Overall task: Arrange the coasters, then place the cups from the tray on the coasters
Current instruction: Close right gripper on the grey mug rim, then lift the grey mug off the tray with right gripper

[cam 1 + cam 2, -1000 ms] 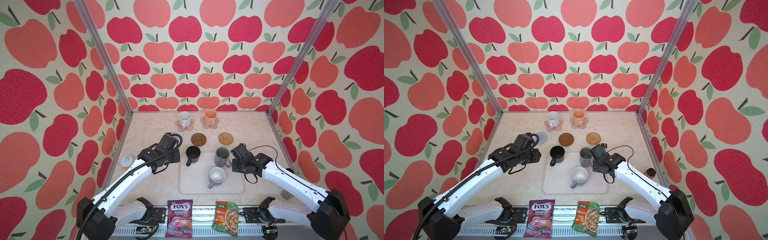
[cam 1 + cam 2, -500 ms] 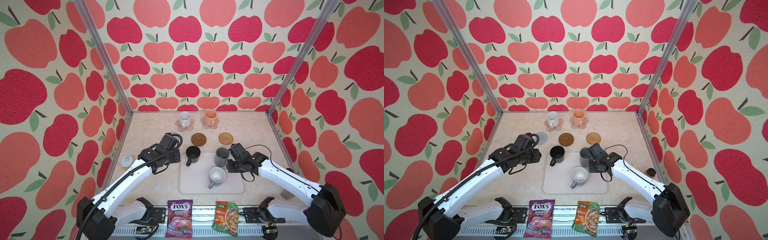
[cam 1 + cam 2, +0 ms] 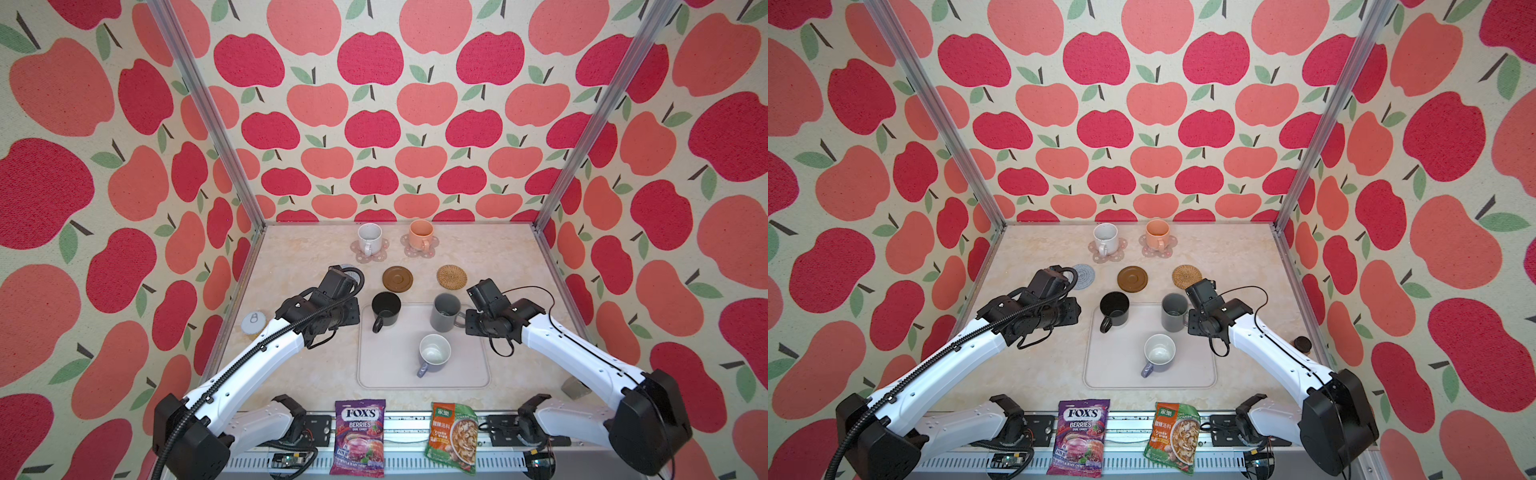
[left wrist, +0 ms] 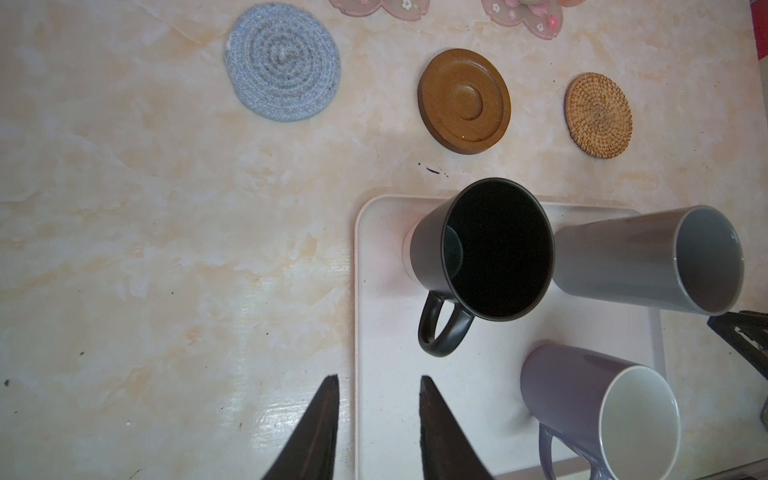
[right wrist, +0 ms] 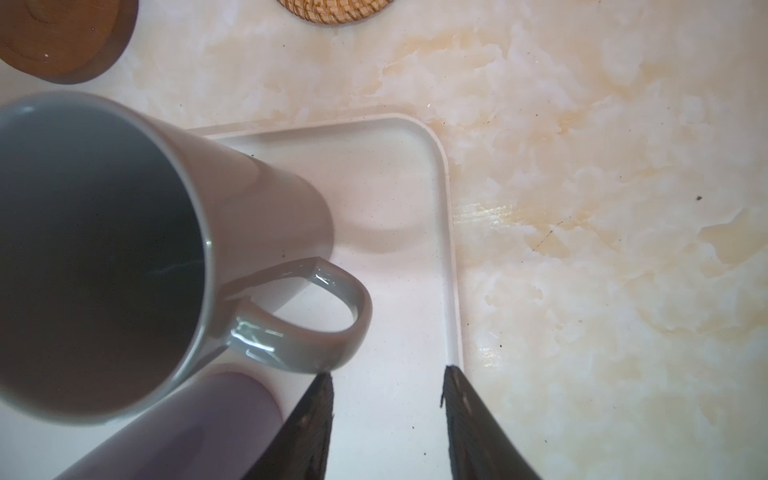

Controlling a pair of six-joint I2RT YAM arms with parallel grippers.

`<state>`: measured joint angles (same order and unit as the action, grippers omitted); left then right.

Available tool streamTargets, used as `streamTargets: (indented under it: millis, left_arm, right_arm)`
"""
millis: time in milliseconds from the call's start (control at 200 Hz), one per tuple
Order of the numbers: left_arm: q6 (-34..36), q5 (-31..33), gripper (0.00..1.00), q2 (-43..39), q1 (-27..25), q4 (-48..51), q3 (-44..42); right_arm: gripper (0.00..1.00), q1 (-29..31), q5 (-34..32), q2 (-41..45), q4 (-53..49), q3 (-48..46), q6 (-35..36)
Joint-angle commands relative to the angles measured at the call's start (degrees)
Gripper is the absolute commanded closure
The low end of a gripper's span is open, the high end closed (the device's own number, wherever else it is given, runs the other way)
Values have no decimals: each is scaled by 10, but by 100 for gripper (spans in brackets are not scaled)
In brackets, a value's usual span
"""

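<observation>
Right jaws are hovering over the tray's (image 5: 451, 249) far right corner, standing open w/ nothing btwn them. The dark grey mug (image 3: 444, 312) is standing upright on that corner, and its handle (image 5: 291, 347) is pointing straight out at these jaws, so the right side is the nearer one for this mug. But the loop is sitting just off one fingertip (image 5: 318, 403), not in the gap, so a small sideways shift is prob. needed before closing. The empty rattan coaster (image 3: 451, 276) is lying on the bench (image 3: 299, 257) just beyond the mug. Left jaws are also standing open & empty, over the tray's left rim, w/ the black mug's (image 4: 498, 249) handle facing their way.
</observation>
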<state>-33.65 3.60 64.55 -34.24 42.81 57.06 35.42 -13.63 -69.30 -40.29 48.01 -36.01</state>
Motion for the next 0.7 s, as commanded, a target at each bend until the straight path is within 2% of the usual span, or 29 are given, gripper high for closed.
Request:
streamTargets:
  millis: [0,160,695]
  left_arm:
    - [-9,6,65,4,-4,6,17]
    - [-7,4,65,12,-4,7,22]
    - [-3,10,65,28,-4,17,43]
  right_arm:
    - [54,-9,-6,22,1,-8,-2]
    - [54,-10,48,42,41,-15,59]
    - [53,-25,94,-20,89,7,198]
